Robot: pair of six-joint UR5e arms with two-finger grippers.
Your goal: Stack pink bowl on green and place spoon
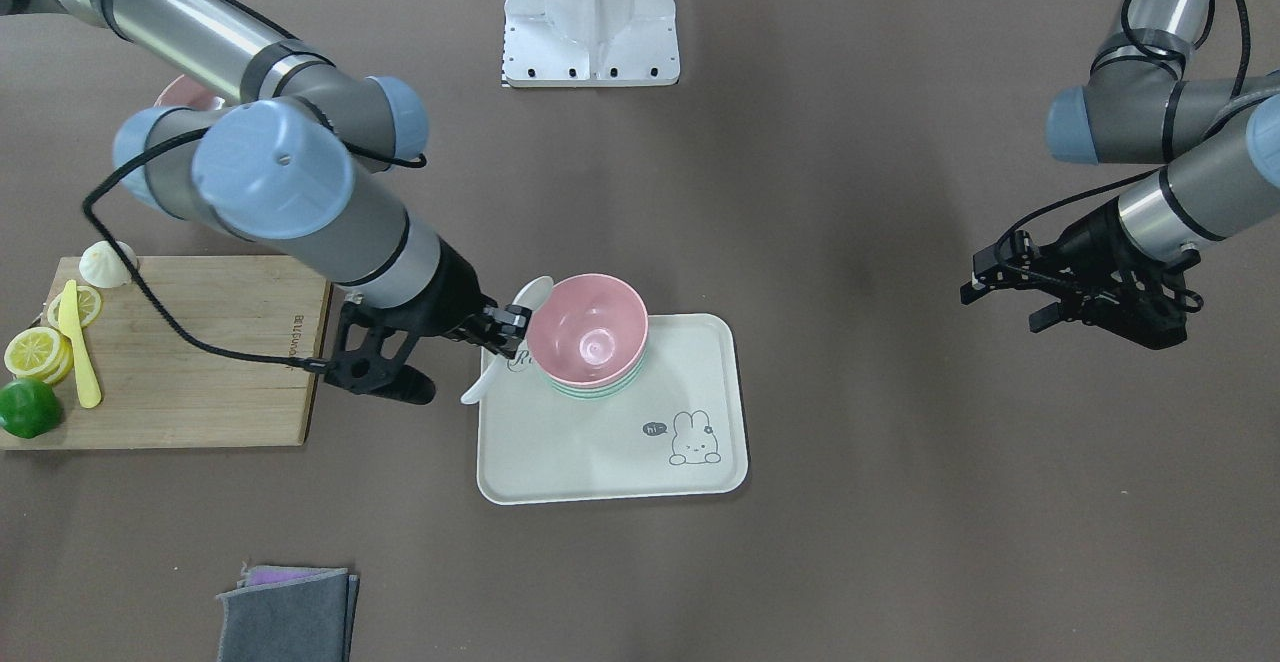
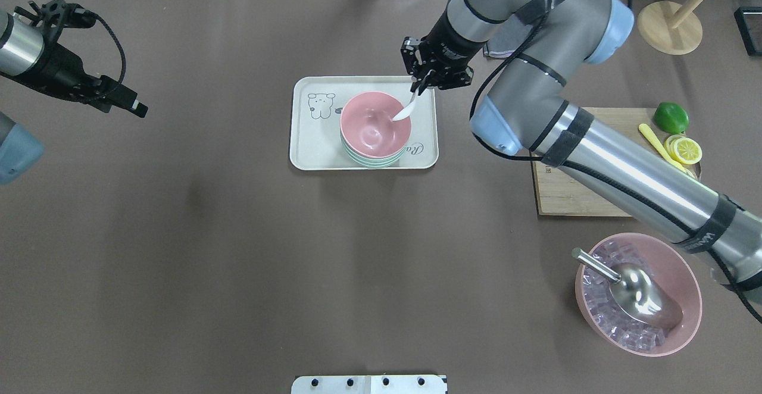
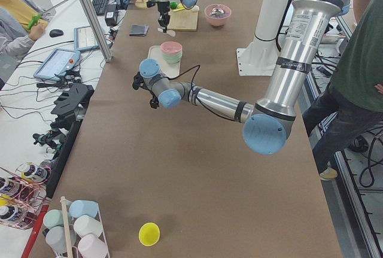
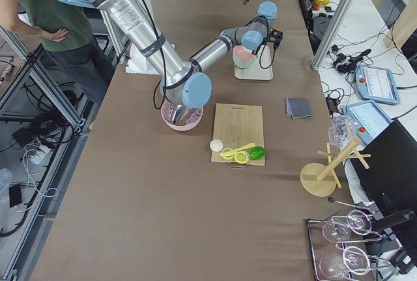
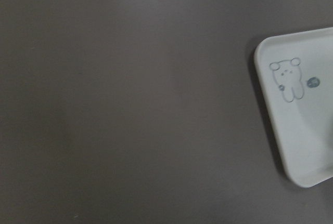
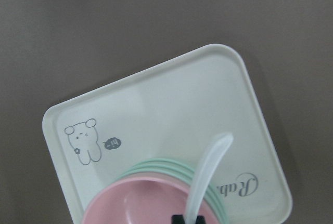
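Spoon (image 2: 407, 109) in right hand (image 2: 420, 87) (tilted)

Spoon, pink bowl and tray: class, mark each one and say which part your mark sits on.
spoon (image 2: 407, 109), overhead exterior view, middle of its white handle.
pink bowl (image 2: 370, 129), overhead exterior view, its inner floor.
tray (image 2: 315, 144), overhead exterior view, bare floor near the bear drawing.

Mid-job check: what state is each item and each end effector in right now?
pink bowl: upright, nested on the green bowl.
green bowl: on the tray, under the pink bowl.
spoon: gripped and lifted near the pink bowl's rim, not yet set down.
right end effector: shut on the spoon.
left end effector: open, empty, away from the tray.
lemon: sliced, on the cutting board.
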